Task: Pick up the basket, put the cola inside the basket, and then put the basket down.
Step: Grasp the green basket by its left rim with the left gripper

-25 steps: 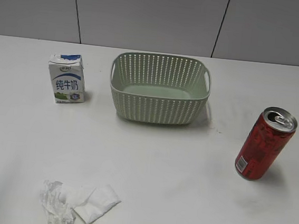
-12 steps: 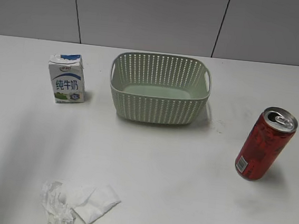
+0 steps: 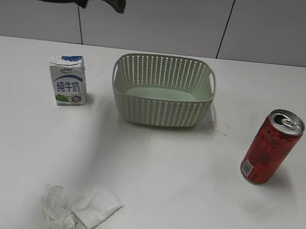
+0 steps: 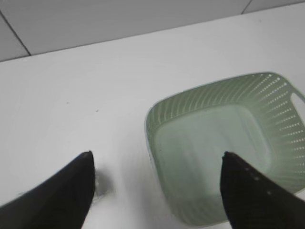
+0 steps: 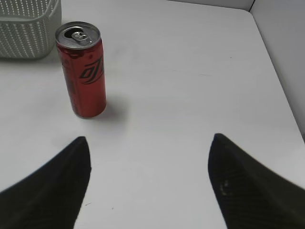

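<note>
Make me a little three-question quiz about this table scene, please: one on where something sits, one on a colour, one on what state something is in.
1. Where does the milk carton stand, seen from the exterior view?
A. Left of the basket
B. Inside the basket
C. Right of the cola

2. What colour is the basket?
A. Bright red
B. Pale green
C. Black

3. What is the state of the cola?
A. Lying on its side
B. Held in a tool
C. Standing upright on the table, untouched

Answers:
1. A: the carton stands apart on the table, left of the basket.
2. B: its slotted walls are pale green in all views.
3. C: the right wrist view shows the can standing free, with the open right tool short of it. The left tool is open over the basket's edge.
</note>
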`<state>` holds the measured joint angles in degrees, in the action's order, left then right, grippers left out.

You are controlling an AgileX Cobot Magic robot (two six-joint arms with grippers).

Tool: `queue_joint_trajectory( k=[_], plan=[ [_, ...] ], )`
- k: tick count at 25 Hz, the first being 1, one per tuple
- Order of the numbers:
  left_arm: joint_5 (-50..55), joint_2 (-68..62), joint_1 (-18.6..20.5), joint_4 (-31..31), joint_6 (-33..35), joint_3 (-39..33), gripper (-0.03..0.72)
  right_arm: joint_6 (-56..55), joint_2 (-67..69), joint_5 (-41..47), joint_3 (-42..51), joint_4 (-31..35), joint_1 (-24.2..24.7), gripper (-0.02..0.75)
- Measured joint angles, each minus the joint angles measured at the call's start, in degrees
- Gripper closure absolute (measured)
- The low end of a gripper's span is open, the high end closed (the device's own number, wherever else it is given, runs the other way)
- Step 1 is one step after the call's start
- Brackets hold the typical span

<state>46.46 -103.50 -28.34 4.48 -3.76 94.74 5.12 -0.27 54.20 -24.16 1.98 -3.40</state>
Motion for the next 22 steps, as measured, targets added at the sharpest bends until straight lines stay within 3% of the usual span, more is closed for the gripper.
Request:
queue_joint_trajectory(
  k=[6,22],
  plan=[
    [4.5,-12.3,-3.9,-3.1,-10.2,9.0,0.091,0.0,0.0,0.0,0.0,0.0,0.0,0.156],
    [3.8,-23.6,-2.6,-4.5,-23.4,9.6,0.097,-0.1,0.0,0.0,0.0,-0.1,0.0,0.156]
  ],
)
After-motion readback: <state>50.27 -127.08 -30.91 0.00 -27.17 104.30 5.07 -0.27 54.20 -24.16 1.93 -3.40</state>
